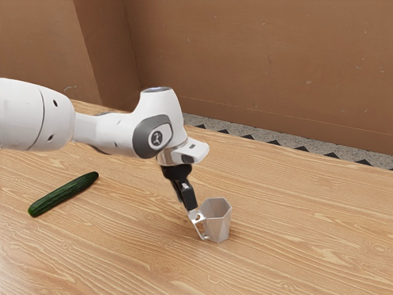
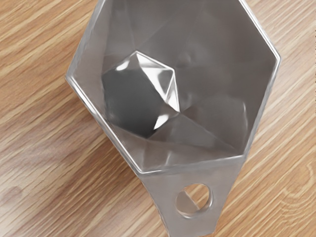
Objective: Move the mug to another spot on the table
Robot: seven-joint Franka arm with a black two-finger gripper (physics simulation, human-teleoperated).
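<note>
Exterior view: the black two-finger gripper stands narrow, just at the handle of the upright silver hexagonal metal mug — the long green cucumber lies well apart on the wooden table.

Soft, even, warm light fills the scene, moderately bright. The table carries no hard glare. Faint, diffuse shadows lie under the cucumber and at the base of the mug. The white arm shades to grey underneath, so light falls from above. Inside the mug, bright glints sit beside a dark patch.
</note>
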